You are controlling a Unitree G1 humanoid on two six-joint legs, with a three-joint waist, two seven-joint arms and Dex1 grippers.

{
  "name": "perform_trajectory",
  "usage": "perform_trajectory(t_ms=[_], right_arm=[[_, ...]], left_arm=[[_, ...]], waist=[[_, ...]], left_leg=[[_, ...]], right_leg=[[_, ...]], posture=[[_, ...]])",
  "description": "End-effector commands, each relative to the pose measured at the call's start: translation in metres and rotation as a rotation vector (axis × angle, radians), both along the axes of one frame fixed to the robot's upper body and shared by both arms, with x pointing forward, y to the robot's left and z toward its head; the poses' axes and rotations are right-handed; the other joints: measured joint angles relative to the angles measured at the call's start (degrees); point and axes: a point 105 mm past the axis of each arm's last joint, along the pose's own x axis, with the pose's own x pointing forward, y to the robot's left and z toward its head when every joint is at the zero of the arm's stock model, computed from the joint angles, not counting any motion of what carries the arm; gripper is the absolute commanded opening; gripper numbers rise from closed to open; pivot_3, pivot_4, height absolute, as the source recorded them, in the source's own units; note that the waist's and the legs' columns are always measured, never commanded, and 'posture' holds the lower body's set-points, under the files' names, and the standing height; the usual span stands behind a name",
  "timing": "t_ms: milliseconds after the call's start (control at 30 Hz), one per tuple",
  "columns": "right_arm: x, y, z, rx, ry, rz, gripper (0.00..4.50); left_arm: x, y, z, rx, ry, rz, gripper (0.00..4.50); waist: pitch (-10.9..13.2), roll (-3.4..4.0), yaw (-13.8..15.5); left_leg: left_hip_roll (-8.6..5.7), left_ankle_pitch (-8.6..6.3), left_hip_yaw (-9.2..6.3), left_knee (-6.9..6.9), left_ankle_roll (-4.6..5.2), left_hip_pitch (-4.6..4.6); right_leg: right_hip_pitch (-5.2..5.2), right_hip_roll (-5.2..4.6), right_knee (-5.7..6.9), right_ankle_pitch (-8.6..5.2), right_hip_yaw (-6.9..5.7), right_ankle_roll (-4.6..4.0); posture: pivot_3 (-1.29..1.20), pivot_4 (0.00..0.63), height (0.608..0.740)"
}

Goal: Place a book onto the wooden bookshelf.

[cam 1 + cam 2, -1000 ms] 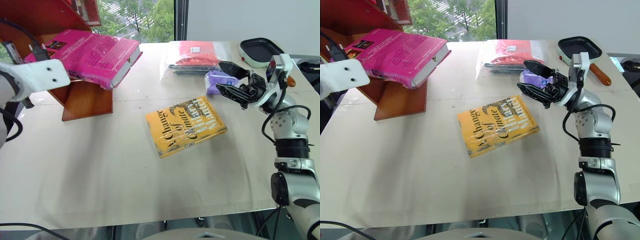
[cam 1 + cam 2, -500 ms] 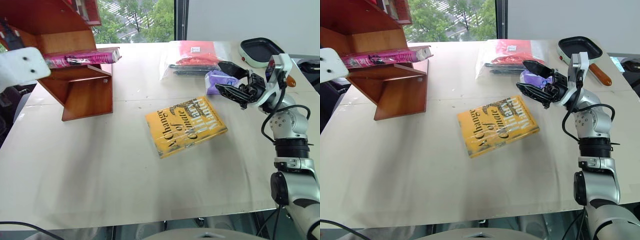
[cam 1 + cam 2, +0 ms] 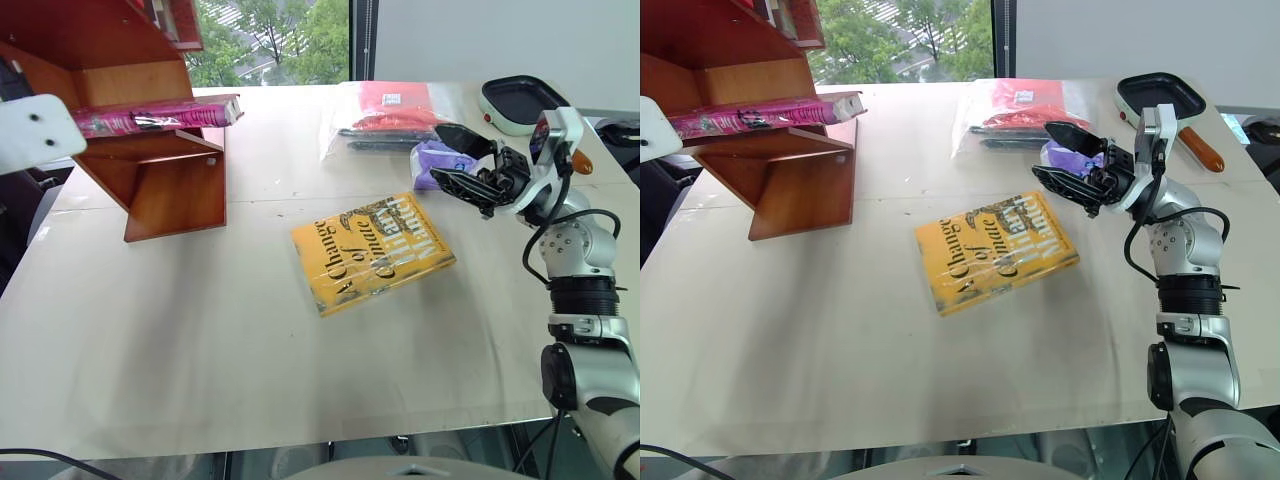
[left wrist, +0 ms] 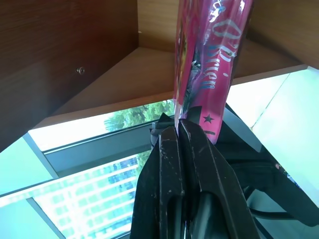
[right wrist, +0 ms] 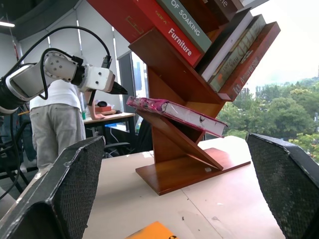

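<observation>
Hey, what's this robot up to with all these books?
It is putting a pink book onto the wooden bookshelf. The book lies on a slanted board of the shelf, and the left gripper is shut, empty, at the book's end. The right gripper hangs open above the table, holding nothing. A yellow book lies flat on the table in front of the robot, untouched.

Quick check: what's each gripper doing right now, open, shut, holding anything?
Left gripper: shut, holding nothing, at the end of the pink book, which lies on the wooden bookshelf.
Right gripper: open, holding nothing, above the table.
</observation>
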Motion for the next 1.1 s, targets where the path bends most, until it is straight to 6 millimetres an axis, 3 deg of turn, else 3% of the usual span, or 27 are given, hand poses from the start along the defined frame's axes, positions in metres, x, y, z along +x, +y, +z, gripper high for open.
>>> perform_trajectory(t_ms=[33, 200, 300, 400, 500, 567, 633, 700, 800, 900, 1000, 1067, 1100], right_arm=[[-0.005, 0.001, 0.016, 0.009, -0.065, 0.013, 4.50], [-0.003, 0.002, 0.016, 0.007, -0.063, 0.015, 4.50], [-0.002, 0.001, 0.016, 0.005, -0.062, 0.015, 4.50], [-0.001, -0.001, 0.016, 0.002, -0.061, 0.012, 4.50], [0.001, -0.003, 0.016, -0.008, -0.050, 0.009, 4.50], [0.001, -0.005, 0.015, -0.016, -0.050, 0.002, 4.50], [0.002, -0.007, 0.016, -0.017, -0.052, -0.012, 4.50], [0.001, -0.012, 0.016, -0.021, -0.052, -0.036, 4.50], [0.001, -0.022, 0.015, -0.029, -0.055, -0.078, 4.50], [-0.001, -0.030, 0.016, -0.030, -0.060, -0.118, 4.50], [-0.004, -0.034, 0.016, -0.032, -0.065, -0.147, 4.50], [-0.006, -0.037, 0.015, -0.033, -0.066, -0.164, 4.50], [-0.007, -0.038, 0.015, -0.033, -0.066, -0.170, 4.50]], left_arm=[[-0.008, -0.003, 0.018, 0.020, -0.076, 0.003, 0.80], [-0.010, -0.007, 0.019, -0.008, -0.088, -0.004, 3.07], [-0.014, -0.017, 0.030, -0.033, -0.139, -0.036, 4.39], [-0.009, -0.038, 0.033, -0.103, -0.195, -0.136, 4.48], [0.012, -0.086, 0.014, -0.378, -0.249, -0.374, 4.48], [0.024, -0.131, 0.013, -0.635, -0.344, -0.564, 4.48], [0.030, -0.161, 0.017, -0.745, -0.391, -0.692, 4.48], [0.036, -0.189, 0.007, -0.878, -0.389, -0.801, 4.48], [0.042, -0.228, -0.011, -1.054, -0.332, -0.911, 3.79], [0.049, -0.255, -0.022, -1.177, -0.331, -0.980, 2.39], [0.065, -0.262, -0.035, -1.240, -0.398, -0.965, 0.80], [0.080, -0.258, -0.045, -1.261, -0.466, -0.911, 0.05], [0.085, -0.257, -0.049, -1.257, -0.487, -0.893, 0.05]], waist=[[0.00, 0.00, -0.01], [0.00, 0.00, -0.01], [-0.01, -0.01, -0.01], [-0.01, -0.02, 0.17], [-0.09, 0.03, 0.43], [-0.16, 0.13, 1.13], [-0.18, -0.39, 1.40], [-0.18, -0.40, 1.13], [-0.19, -0.38, 1.09], [-0.19, -0.37, 1.21], [-0.20, -0.36, 1.04], [-0.22, -0.32, 0.92], [-0.22, -0.32, 0.91]], left_leg=[[0.00, 0.00, 0.00, 0.00, 0.00, 0.00], [0.00, 0.00, 0.00, 0.00, 0.00, 0.00], [0.00, 0.00, 0.00, 0.00, 0.00, 0.00], [0.00, 0.00, -0.01, 0.01, 0.00, -0.02], [-0.05, 0.00, -0.03, 0.05, 0.00, 0.00], [-0.06, 0.01, -0.07, 0.12, 0.00, -0.02], [-0.03, 0.01, -0.16, 0.53, 0.00, -0.14], [-0.03, 0.00, -0.26, 0.78, -0.01, -0.26], [-0.06, -0.01, -0.15, 0.72, 0.00, -0.19], [-0.06, -0.01, -0.17, 0.72, 0.00, -0.22], [-0.05, -0.01, -0.16, 0.71, 0.01, -0.17], [-0.04, -0.01, -0.14, 0.69, 0.01, -0.12], [-0.04, -0.01, -0.14, 0.69, 0.01, -0.10]], right_leg=[[0.00, 0.00, 0.00, 0.00, 0.00, 0.00], [0.00, 0.01, 0.01, 0.00, 0.00, 0.00], [0.00, 0.01, 0.01, 0.00, 0.00, 0.00], [0.00, 0.00, 0.00, 0.00, 0.00, 0.00], [0.07, -0.03, -0.01, 0.01, -0.01, 0.02], [0.10, -0.02, 0.05, 0.07, -0.01, 0.10], [0.13, 0.05, 0.22, 0.12, -0.06, 0.16], [0.15, 0.03, 0.29, 0.17, -0.05, 0.17], [0.15, -0.06, 0.21, 0.18, 0.03, 0.20], [0.15, -0.08, 0.17, 0.19, 0.01, 0.19], [0.15, -0.12, 0.20, 0.19, 0.08, 0.19], [0.15, -0.14, 0.25, 0.19, 0.11, 0.19], [0.15, -0.14, 0.26, 0.19, 0.11, 0.19]], posture=[[0.00, 0.150, 0.740], [0.00, 0.150, 0.740], [0.00, 0.150, 0.740], [0.00, 0.150, 0.740], [0.00, 0.150, 0.740], [0.00, 0.150, 0.740], [0.00, 0.150, 0.740], [0.00, 0.150, 0.740], [0.00, 0.150, 0.740], [0.00, 0.150, 0.740], [0.00, 0.150, 0.740], [0.00, 0.150, 0.740], [0.00, 0.150, 0.740]])
